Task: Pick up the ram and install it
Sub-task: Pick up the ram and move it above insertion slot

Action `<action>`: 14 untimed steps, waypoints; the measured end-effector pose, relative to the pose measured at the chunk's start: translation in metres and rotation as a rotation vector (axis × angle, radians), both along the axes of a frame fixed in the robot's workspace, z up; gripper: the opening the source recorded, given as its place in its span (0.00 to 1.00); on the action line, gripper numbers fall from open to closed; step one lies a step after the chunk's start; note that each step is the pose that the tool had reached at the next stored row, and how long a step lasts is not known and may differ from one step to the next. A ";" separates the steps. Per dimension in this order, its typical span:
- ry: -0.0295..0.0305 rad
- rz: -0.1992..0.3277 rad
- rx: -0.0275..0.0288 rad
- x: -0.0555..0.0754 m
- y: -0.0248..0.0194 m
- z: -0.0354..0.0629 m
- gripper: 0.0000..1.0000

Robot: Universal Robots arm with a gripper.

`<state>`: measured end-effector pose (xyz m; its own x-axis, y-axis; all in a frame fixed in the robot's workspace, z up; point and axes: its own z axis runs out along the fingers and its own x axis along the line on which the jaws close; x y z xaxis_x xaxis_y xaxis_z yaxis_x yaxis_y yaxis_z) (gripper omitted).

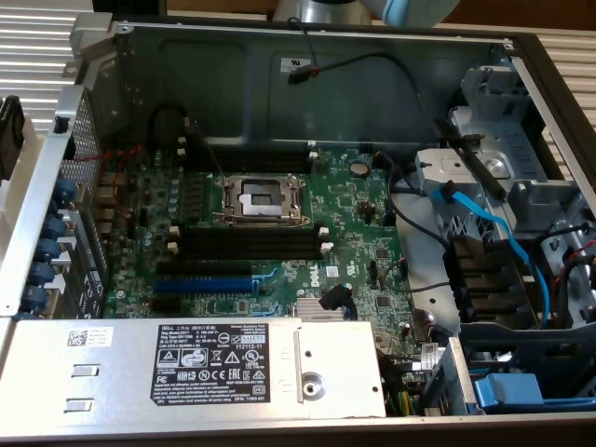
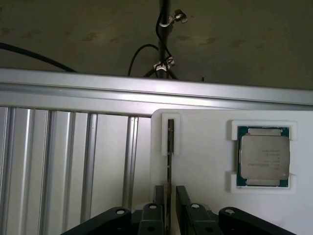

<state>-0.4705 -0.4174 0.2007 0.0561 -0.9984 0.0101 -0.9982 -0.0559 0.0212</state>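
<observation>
Open grey metal computer case [image 1: 233, 65], lid off, green motherboard [image 1: 363, 242] lying flat inside. A white "DELL" logo is printed on the board near its near edge. Silver power supply box [image 1: 121, 372] at the near side, black label reading "DELL", small print unreadable. Black memory slots [image 1: 247, 244] run left-right across the exterior view, nothing in them; blue expansion slot [image 1: 203, 282] just nearer.

Wrist view: flat white plastic tray [image 2: 205, 156] on a ribbed metal counter [image 2: 58, 156]. The ram [image 2: 169, 142], a thin dark stick, stands on edge in a narrow tray pocket. Long axis points straight away from the gripper toward a silver aluminium rail [image 2: 146, 93]. It is seen edge-on, so chips and label are hidden. Square silver-topped processor chip [image 2: 263, 156] in another pocket beside it, print unreadable.

Black gripper [image 2: 170, 192] spread, one finger on each side of the ram, not pinching.
</observation>
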 end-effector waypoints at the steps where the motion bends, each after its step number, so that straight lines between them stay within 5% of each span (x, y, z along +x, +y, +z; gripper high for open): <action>1: -0.0001 0.000 0.0000 0.000 0.0000 0.0000 0.24; 11: 0.0000 0.000 0.0000 0.000 0.0000 0.0000 0.24; 14: 0.0000 0.000 0.0000 0.000 0.0000 0.0000 0.12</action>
